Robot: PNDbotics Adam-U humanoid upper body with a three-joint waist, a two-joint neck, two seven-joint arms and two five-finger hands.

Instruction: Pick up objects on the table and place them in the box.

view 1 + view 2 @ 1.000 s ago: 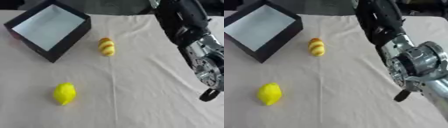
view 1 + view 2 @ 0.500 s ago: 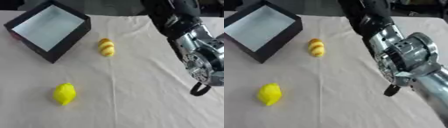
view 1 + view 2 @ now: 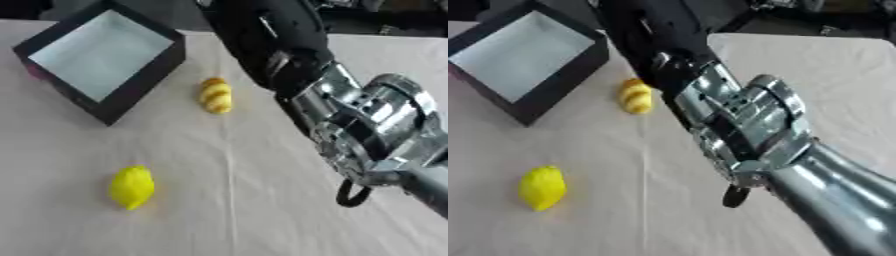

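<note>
A yellow lemon (image 3: 132, 186) lies on the cloth at the lower left. A small bread roll with golden-brown bands (image 3: 215, 95) lies near the middle, just right of the black box (image 3: 149, 75), which stands open with a pale inside at the upper left. My right arm (image 3: 350, 120) crosses the picture from the top centre to the lower right, black above and silver at the joint. It hangs over the cloth right of the banded roll, and a small black loop (image 3: 352, 194) dangles under it. The black part at the top is the body of my right hand; my left hand does not show in any view.
A beige cloth (image 3: 227, 210) covers the table, with a crease running down its middle. Dark clutter lies beyond the far edge. The arm hides much of the right half of the table.
My right arm has swung left across the table and now fills more of the picture, close to the banded roll. The lemon, the banded roll and the box have not moved.
</note>
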